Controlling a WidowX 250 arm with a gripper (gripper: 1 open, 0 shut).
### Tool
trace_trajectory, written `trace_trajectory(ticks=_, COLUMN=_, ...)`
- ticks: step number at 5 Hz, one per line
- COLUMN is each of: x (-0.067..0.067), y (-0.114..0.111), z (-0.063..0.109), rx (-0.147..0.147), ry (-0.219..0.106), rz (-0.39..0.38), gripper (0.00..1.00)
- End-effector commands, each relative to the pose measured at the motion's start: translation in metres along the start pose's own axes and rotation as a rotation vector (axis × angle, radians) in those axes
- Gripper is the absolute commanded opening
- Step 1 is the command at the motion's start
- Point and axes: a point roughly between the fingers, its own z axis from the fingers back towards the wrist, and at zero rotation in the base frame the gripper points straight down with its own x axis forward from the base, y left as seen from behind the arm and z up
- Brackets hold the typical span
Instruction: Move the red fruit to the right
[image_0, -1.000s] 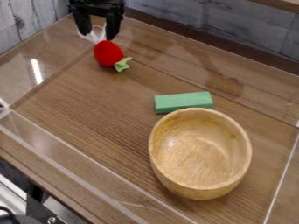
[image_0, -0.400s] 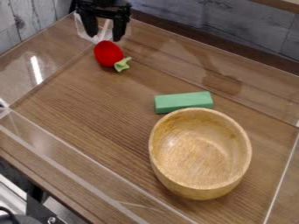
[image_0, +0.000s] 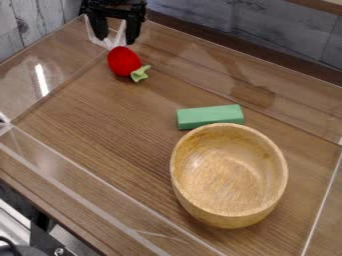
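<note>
Red fruit (image_0: 126, 61), a small toy with a green leafy end, lies on the wooden tabletop (image_0: 107, 130) near the far left corner. Just above and behind it hangs the black pincer (image_0: 115, 38), jaws spread wide, gripping nothing, its tips close over the fruit's top.

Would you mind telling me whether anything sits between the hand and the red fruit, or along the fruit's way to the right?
Nothing visible separates the open hand from the red fruit just below it. To the fruit's right the table looks bare; the green block and wooden bowl lie nearer the camera, off a straight rightward path.
</note>
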Motion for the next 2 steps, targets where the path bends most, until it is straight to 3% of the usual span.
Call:
trace_trajectory(ticks=1, x=0.0119, y=-0.0009, z=0.0268, rx=0.024, ry=-0.085, rz=0.023, gripper=1.00)
trace_trajectory(ticks=2, x=0.0170, y=-0.0107, z=0.0247, rx=0.029, ry=-0.088, rz=0.028, gripper=1.00)
